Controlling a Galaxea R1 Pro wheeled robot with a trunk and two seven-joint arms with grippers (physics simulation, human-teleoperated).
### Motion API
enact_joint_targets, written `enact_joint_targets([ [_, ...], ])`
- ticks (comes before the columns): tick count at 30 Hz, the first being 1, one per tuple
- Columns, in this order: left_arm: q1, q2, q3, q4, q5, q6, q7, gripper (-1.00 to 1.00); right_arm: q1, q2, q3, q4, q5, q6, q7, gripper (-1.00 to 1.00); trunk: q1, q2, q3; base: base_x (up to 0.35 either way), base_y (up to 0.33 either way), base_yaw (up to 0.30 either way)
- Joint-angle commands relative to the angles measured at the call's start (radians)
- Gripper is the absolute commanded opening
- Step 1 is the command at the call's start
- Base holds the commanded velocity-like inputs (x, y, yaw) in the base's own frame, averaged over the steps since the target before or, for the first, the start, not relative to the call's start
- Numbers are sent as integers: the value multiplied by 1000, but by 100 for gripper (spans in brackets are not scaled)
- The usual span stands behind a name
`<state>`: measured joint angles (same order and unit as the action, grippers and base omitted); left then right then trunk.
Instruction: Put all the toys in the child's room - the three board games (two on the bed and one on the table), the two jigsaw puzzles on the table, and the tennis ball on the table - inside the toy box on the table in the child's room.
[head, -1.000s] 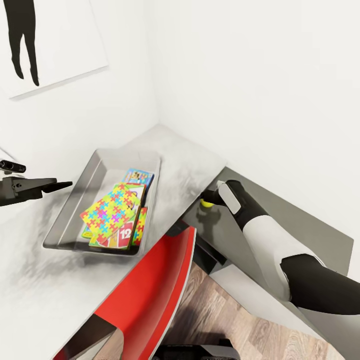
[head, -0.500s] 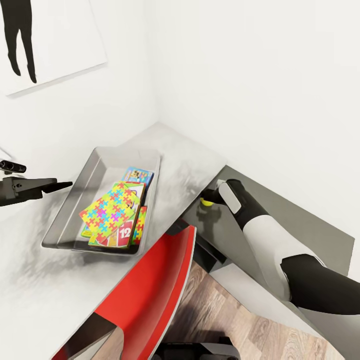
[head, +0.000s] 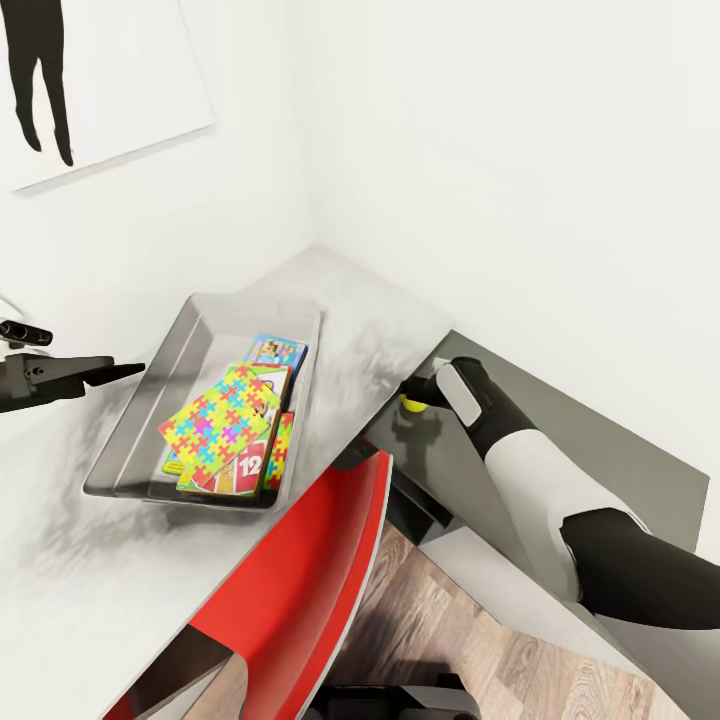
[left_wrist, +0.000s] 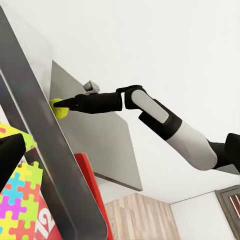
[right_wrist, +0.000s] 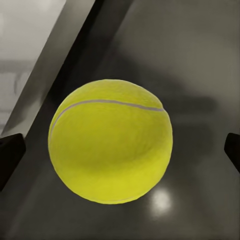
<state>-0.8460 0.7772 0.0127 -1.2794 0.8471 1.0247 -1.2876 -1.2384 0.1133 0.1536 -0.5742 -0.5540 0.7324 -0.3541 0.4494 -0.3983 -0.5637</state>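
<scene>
Change: almost nothing moves; camera view shifted slightly a second ago
Right gripper (right_wrist: 120, 150): fingers spread wide either side of the small yellow-green tennis ball (right_wrist: 111, 141), not visibly clamping it
Ball: low over the dark grey lower desk section (head: 600, 450)
Left gripper (head: 100, 373): beside the shallow light grey toy box (head: 130, 440), opening unclear
Meaning: grasp pending

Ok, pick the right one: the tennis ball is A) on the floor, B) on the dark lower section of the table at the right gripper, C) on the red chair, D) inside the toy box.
B: the tennis ball sits on the table's dark lower section between the right gripper's fingertips, outside the toy box.
</scene>
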Motion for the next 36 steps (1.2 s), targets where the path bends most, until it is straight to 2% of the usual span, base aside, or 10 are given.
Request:
enact_joint_targets([
  [1, -1, 0, -1, 0, 3, 8, -1, 100, -1, 0, 4, -1, -10, 2, -10, 100, 1, -2, -1, 0, 0, 0],
  [8, -1, 0, -1, -1, 3, 8, -1, 100, -1, 0, 4, -1, -10, 2, -10, 100, 1, -2, -1, 0, 0, 0],
  [9, -1, 0, -1, -2, 3, 8, -1, 100, -1, 0, 4, -1, -10, 2, -10, -100, 1, -2, -1, 0, 0, 0],
  [36, -1, 0, -5, -5, 2, 8, -1, 100, -1, -3, 6, 0, -11, 1, -5, -100, 1, -2, -1, 0, 0, 0],
])
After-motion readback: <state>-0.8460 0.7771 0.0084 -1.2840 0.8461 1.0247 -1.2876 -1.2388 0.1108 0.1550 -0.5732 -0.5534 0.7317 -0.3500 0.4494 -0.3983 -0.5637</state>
